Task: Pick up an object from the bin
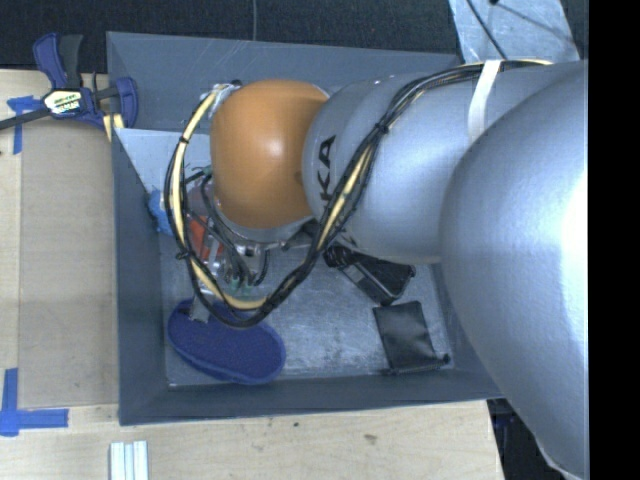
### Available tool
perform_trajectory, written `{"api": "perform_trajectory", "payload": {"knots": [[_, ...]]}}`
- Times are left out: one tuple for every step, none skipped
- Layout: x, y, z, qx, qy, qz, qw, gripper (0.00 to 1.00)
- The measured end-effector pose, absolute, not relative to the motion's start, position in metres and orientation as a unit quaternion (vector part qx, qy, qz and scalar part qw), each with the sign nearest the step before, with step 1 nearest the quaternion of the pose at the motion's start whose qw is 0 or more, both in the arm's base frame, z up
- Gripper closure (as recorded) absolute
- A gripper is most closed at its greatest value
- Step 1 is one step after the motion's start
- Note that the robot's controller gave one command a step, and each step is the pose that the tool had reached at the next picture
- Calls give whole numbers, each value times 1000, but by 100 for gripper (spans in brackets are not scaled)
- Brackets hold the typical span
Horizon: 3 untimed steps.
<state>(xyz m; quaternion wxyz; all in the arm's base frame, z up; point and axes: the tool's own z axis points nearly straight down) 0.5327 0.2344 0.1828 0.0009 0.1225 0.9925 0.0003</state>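
The gripper (pixel 228 286) sits low in the bin's (pixel 135 298) near-left, at the blue oval pad's (pixel 225 350) far edge. I cannot tell how wide it is. Catching only that edge could let the pad slip free.

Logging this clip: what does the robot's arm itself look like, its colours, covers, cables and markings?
The arm is built of thick, rounded silver-grey links. Its wrist wears a smooth orange dome cover. Black and yellow cables loop around the cover and run back along the links. Black lettering marks the link beside the cover, and a white band crosses the arm higher up.
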Motion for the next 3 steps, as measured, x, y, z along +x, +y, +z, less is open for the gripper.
{"api": "perform_trajectory", "payload": {"knots": [[505,205,69,14,1000,1,-1,0],[511,204,74,16,1000,3,8,100],[550,199,166,21,1000,2,6,100]]}}
